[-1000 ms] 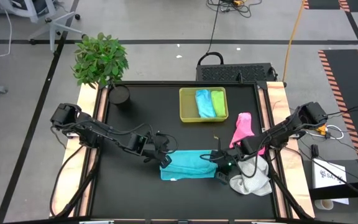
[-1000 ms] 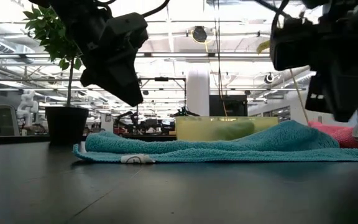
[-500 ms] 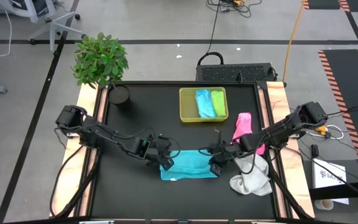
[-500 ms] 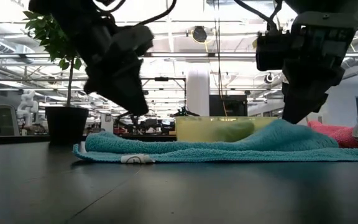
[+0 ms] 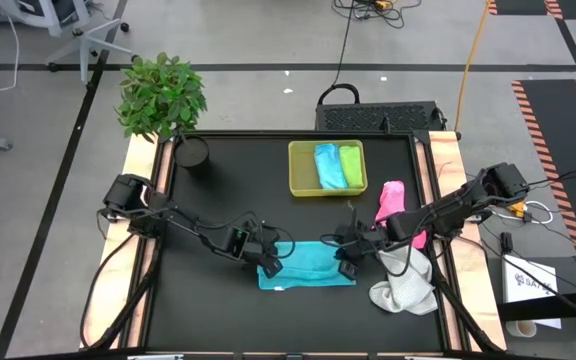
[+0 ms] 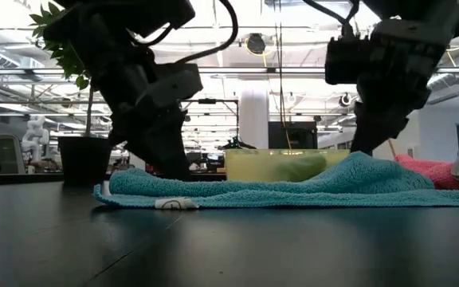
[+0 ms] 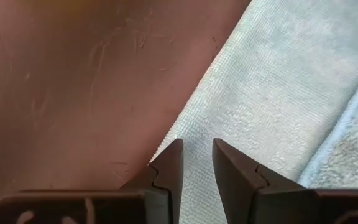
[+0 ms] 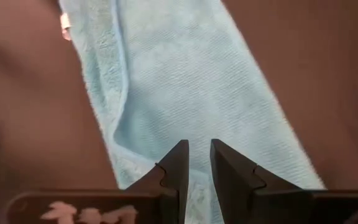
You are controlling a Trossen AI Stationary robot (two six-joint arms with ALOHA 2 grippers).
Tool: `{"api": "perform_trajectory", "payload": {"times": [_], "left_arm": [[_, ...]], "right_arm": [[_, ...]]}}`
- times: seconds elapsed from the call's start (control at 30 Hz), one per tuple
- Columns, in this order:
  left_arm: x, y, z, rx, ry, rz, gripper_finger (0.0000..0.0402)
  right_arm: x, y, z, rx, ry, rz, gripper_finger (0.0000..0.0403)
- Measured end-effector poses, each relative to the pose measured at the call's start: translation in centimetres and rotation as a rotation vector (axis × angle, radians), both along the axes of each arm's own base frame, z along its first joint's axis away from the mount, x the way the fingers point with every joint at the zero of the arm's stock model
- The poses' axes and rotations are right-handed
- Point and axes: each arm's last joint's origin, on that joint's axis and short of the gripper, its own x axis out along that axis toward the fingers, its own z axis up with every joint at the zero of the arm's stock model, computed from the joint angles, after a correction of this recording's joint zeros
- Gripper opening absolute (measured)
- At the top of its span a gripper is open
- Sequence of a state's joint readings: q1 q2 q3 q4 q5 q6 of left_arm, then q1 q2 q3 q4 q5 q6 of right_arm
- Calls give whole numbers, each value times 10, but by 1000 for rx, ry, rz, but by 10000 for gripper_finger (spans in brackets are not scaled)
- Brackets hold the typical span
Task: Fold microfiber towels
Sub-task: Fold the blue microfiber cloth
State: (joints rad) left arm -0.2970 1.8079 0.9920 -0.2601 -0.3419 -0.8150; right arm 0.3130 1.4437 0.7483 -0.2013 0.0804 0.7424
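Observation:
A teal towel [image 5: 308, 266] lies folded flat on the black table, with a small white tag [image 6: 175, 204] at its near edge and a raised hump toward its right end [image 6: 365, 169]. My left gripper [image 7: 196, 144] slants down over the towel's left edge [image 7: 185, 124], its fingers a narrow gap apart. My right gripper [image 8: 199, 144] slants down over the towel's right end [image 5: 346, 262], also narrowly open. Nothing shows between either pair of fingers. A pink towel [image 5: 392, 204] and a white towel [image 5: 406, 286] lie at the right. Light blue [image 5: 327, 166] and lime green [image 5: 350, 166] towels lie folded in the yellow tray [image 5: 299, 172]. My left gripper has its fingertips [image 6: 171, 169] down at the top of the teal towel's left end; whether they touch the cloth cannot be told. My right gripper has its fingertips [image 6: 362, 148] right at the towel's hump; whether they touch it cannot be told.
A potted plant [image 5: 164, 98] stands at the table's far left corner. The tray sits at the far middle. The pink and white towels crowd the right side under my right arm. Bare black table [image 5: 208, 310] lies near the front left.
My left gripper has come down onto the teal towel's left end. My right gripper has turned at the wrist and shifted from beside the towel's near right corner to over its right end. The towel has stayed flat in place.

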Motion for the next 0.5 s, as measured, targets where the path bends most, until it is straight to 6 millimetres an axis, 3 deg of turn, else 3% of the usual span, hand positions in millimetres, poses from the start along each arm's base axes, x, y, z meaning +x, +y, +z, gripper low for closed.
{"api": "perform_trajectory", "payload": {"times": [0.5], "left_arm": [[0,0,0,6,4,2,88]], "right_arm": [[5,-2,-18,-58,51,-16,59]]}}
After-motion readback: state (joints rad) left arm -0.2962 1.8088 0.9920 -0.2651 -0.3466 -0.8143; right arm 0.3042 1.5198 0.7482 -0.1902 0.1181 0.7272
